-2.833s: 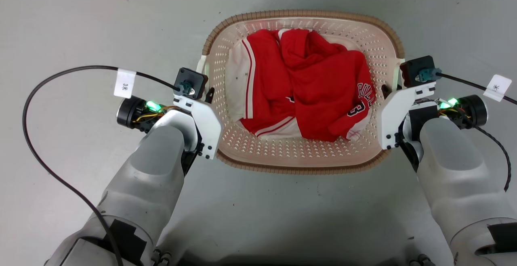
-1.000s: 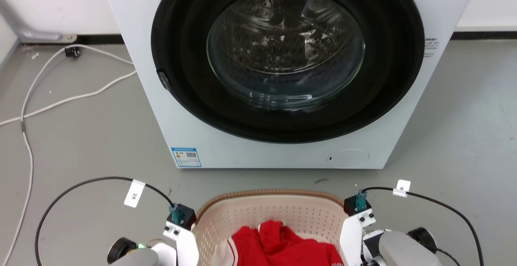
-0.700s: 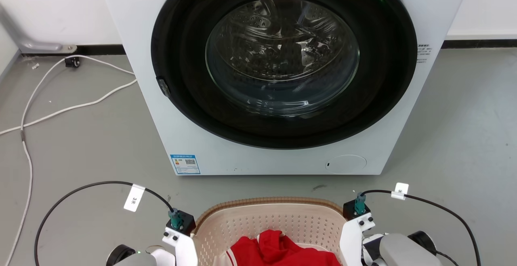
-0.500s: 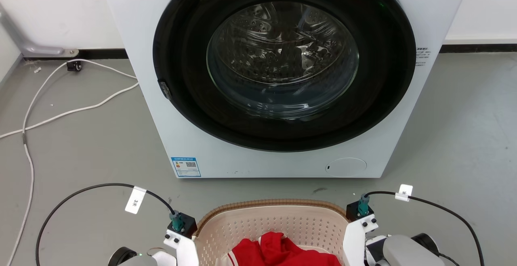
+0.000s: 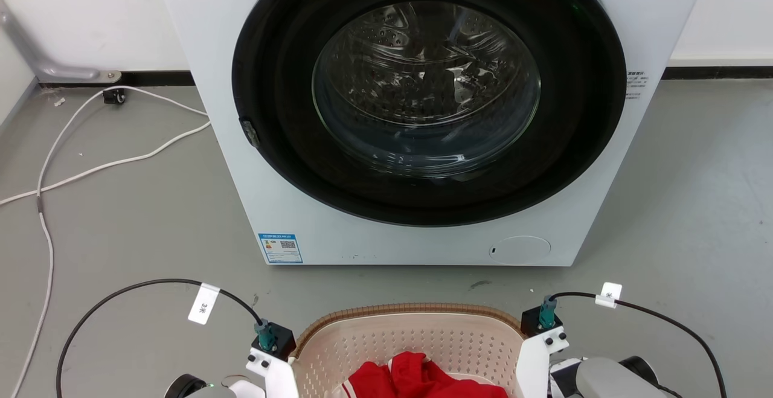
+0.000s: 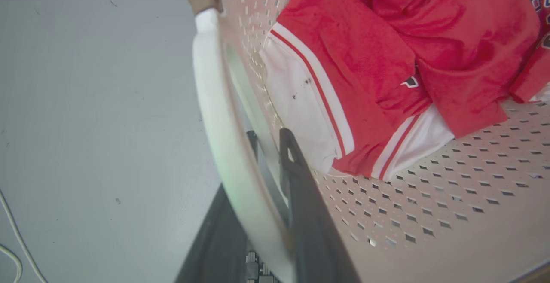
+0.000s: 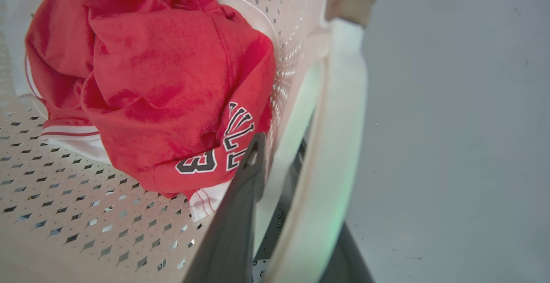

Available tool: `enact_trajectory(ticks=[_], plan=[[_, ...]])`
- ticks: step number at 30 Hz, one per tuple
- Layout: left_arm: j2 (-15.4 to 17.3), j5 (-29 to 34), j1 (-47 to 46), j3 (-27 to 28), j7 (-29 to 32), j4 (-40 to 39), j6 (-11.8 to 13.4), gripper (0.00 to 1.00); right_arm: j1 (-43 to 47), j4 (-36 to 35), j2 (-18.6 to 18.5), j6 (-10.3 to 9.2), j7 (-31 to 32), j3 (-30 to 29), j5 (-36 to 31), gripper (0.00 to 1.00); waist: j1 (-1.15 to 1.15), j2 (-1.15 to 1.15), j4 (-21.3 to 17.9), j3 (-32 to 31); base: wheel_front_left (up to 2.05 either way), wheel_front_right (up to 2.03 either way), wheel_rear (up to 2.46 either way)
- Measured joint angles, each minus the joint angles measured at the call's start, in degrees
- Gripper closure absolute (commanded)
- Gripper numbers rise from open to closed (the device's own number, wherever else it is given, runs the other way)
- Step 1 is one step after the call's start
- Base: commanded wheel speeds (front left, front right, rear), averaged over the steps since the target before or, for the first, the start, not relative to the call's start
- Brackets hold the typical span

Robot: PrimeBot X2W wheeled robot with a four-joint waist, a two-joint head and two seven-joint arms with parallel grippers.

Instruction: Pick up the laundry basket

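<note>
Grey, smooth floor (image 5: 121, 217) runs from the robot to a pale wall. On it stands a white front-loading washing machine (image 5: 386, 241), whose round black-framed glass door (image 5: 426, 84) is shut and faces the robot.

Just in front of the machine, at the bottom middle of the head view, is the rounded cream plastic laundry basket (image 5: 410, 340) with perforated walls and a brown woven-look rim. It sits between the robot's two white wrist brackets. Whether its base touches the floor cannot be told.

A crumpled red-and-white sports jersey (image 6: 386, 59) lies on the basket's bottom. It bears black lettering and a "3" (image 7: 197, 162).

The left gripper (image 6: 268, 137) pinches the basket's white left handle (image 6: 219, 124), with one dark finger (image 6: 300, 197) inside against the perforated wall and the other outside the handle bar. The right gripper (image 7: 279, 143) clamps the white right handle (image 7: 339, 145) the same way, its inner finger (image 7: 240, 205) just beside the jersey.

A thin white cable (image 5: 90, 162) curls over the floor to the machine's left. Black cables rise from both wrists. Each carries a small white tag, the left one (image 5: 203, 304) larger than the right one (image 5: 609, 295). A small blue sticker (image 5: 280, 248) sits low on the machine's front.
</note>
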Motion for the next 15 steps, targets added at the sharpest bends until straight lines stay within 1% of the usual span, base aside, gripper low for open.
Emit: enact_trajectory(ticks=[15], plan=[[-0.47,-0.76,0.49,-0.21,-0.57,0.88,-0.08,1.00,-0.10,0.81,-0.21,0.00,-0.44,2.69,3.02,1.00,0.00,0.00,-0.21,-0.50,0.00,0.00,0.00]])
